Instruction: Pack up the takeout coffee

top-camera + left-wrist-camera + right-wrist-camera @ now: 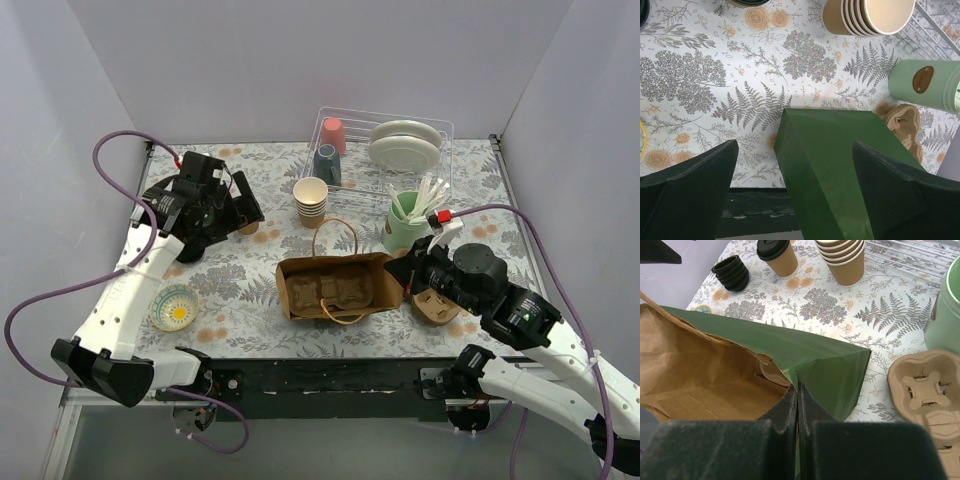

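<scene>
The takeout coffee (778, 256), a tan paper cup with a black lid, stands upright on the flowered table at the far left. In the top view only a sliver of the coffee (248, 228) shows beside my left gripper (232, 208). That gripper (795, 192) hangs open and holds nothing, its view looking down past the bag's green side. The paper bag (300, 272) lies open on its side mid-table, green outside and brown inside, with a pulp cup tray (336, 291) in it. My right gripper (799, 392) is shut on the bag's right rim (405, 270).
A stack of lidless paper cups (311, 200) stands behind the bag and a stack of black lids (732, 272) sits left of the coffee. A mint utensil holder (403, 228), a spare pulp tray (437, 306), a dish rack (440, 130) and a small bowl (174, 306) are around.
</scene>
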